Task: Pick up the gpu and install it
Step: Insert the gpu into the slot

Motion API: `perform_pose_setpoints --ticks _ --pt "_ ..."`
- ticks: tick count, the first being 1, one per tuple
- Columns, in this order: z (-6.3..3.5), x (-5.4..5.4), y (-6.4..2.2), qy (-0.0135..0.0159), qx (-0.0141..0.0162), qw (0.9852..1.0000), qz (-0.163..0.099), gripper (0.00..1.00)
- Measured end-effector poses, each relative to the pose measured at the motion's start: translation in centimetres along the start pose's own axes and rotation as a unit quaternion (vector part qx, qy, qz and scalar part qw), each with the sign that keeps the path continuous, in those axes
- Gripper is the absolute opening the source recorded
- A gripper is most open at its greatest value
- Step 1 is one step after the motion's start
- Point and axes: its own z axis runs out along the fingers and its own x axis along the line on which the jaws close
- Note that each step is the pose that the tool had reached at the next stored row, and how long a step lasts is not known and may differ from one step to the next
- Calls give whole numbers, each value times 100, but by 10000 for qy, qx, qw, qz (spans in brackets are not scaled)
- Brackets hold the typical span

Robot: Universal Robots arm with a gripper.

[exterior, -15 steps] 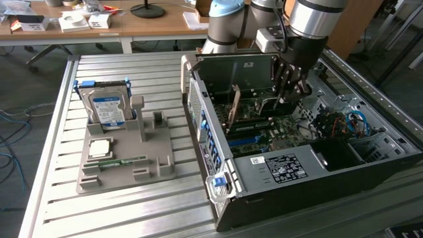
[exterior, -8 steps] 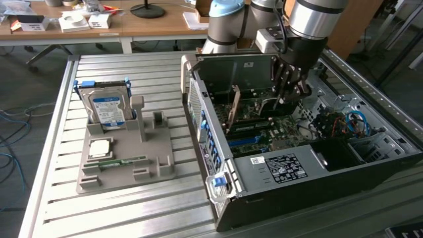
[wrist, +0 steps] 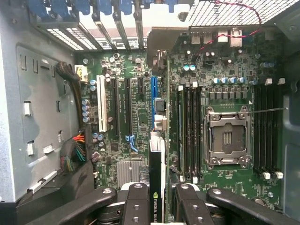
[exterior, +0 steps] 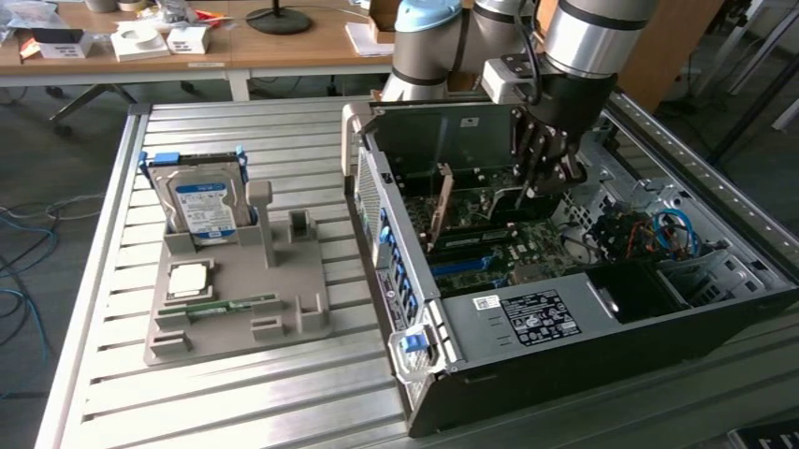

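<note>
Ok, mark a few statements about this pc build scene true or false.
1. The gripper is inside the open computer case. True.
2. The hard drive lies flat inside the case. False: the hard drive stands upright in the grey holder, outside the case.
3. The gpu stands edge-on between the gripper's fingers. True.
4. A fan covers the processor socket. False: the processor socket is uncovered, its metal frame showing.
</note>
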Motion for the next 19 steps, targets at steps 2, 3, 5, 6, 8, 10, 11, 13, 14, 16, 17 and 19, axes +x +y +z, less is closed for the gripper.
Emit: perform_pose_setpoints --ticks 2,3,5,6,8,10,11,13,14,16,17,19 --pt "16 0 0 -2 1 10000 -1 26" --pt "23 0 1 -1 0 10000 -1 26" --pt "39 0 2 -2 0 10000 0 26" --pt "48 0 3 -1 0 10000 0 26" --pt "61 0 3 -1 0 10000 0 26" --pt "74 0 3 -1 0 10000 0 26" --pt "82 0 4 -1 0 10000 0 26" --pt "89 0 4 0 0 10000 0 26" --pt "89 0 4 0 0 10000 0 26" --pt "89 0 4 0 0 10000 0 26" --pt "94 0 4 -2 1 10000 0 26" --pt "119 0 5 -3 1 10000 0 26"
